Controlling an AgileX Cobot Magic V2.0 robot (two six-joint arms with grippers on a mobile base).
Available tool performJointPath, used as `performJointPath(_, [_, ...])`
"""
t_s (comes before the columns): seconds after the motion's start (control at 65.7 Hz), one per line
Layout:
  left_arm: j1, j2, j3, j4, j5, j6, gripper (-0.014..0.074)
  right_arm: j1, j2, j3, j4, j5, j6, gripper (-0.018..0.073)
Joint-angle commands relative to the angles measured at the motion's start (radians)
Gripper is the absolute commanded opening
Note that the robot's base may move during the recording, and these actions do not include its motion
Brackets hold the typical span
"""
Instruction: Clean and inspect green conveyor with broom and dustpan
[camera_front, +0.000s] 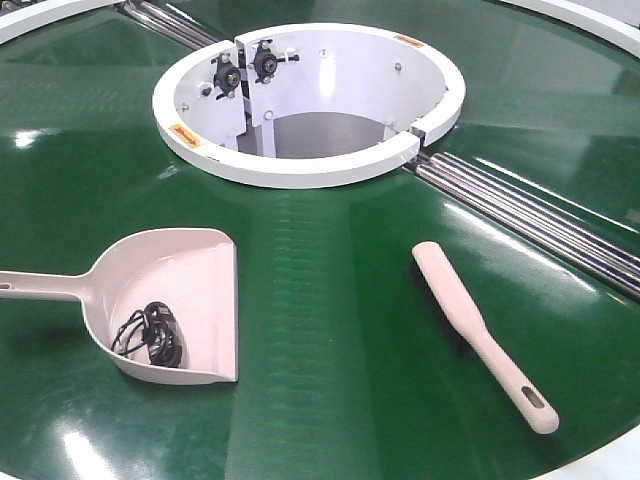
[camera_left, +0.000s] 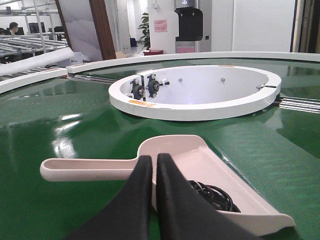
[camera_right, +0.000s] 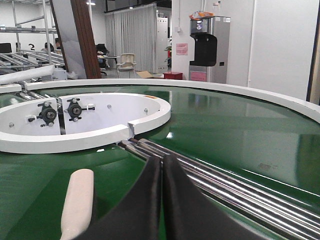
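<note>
The green conveyor (camera_front: 340, 300) fills the front view. The pale pink dustpan (camera_front: 170, 285) lies on it at the left, handle pointing left, with a coil of black wire (camera_front: 150, 335) inside. The broom (camera_front: 480, 330) lies flat at the right, handle toward the near edge. Neither gripper shows in the front view. In the left wrist view my left gripper (camera_left: 154, 161) is shut and empty, held well above the belt. In the right wrist view my right gripper (camera_right: 162, 161) is shut and empty, with the broom (camera_right: 77, 202) to its left.
The white circular hub wall (camera_front: 300, 165) stands at the belt's centre with black bearing mounts inside. Silver rollers (camera_front: 530, 215) run from the hub to the right edge, and another set runs to the far left. The white outer rim (camera_right: 270, 97) bounds the belt.
</note>
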Motion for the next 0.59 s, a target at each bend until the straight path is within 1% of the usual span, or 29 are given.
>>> performJointPath(0.0, [-0.003, -0.016, 0.027, -0.002, -0.068, -0.003, -0.0007, 0.001, -0.018, 0.013, -0.007, -0.071, -0.005, -0.001])
performJointPath(0.578, [-0.003, -0.016, 0.027, -0.002, -0.068, -0.003, -0.0007, 0.001, -0.018, 0.013, -0.007, -0.071, -0.005, -0.001])
